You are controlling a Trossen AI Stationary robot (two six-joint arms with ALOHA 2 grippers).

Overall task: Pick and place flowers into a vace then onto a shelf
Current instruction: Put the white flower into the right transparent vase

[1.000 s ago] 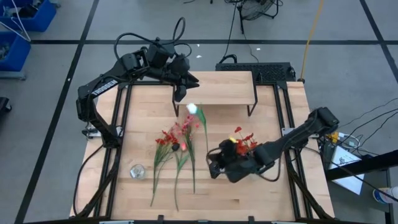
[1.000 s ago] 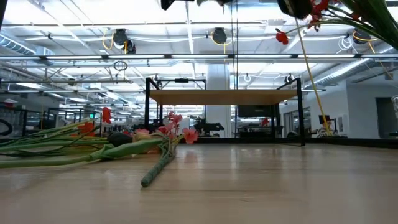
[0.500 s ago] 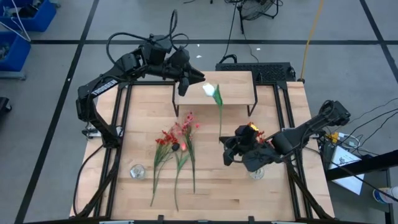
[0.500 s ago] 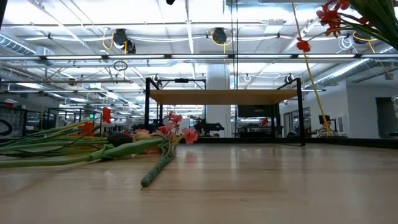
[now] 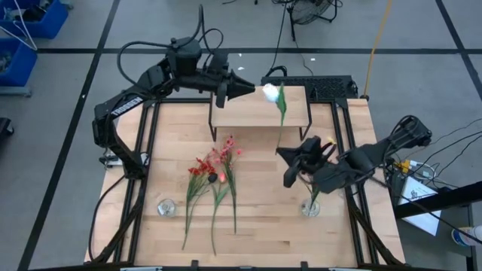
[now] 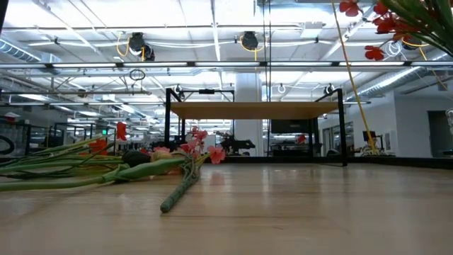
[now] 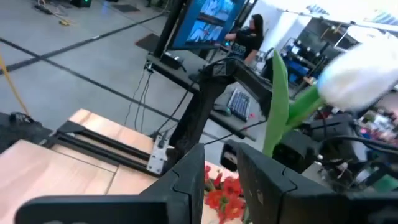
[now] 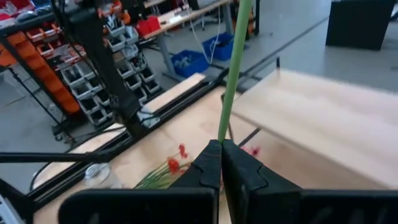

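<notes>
Wooden table (image 5: pixel 173 233), right gripper (image 8: pixel 221 163) clenched on green stem (image 8: pixel 233 74), left gripper (image 5: pixel 245 88) indeterminate above shelf (image 5: pixel 248 117).

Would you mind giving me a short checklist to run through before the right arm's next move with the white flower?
1. Grip: right gripper is shut on the white-bud stem. Ok.
2. Left gripper: open, beside the white bud above the shelf; contact cannot be told.
3. Vase: stands on the table under the right arm. Ok.
4. Stem's lower end in the vase: hidden by the arm. Cannot tell.
5. Shelf: nothing lies on its top. Ok.
6. Loose flowers: lying well apart from the vase. Ok.
</notes>
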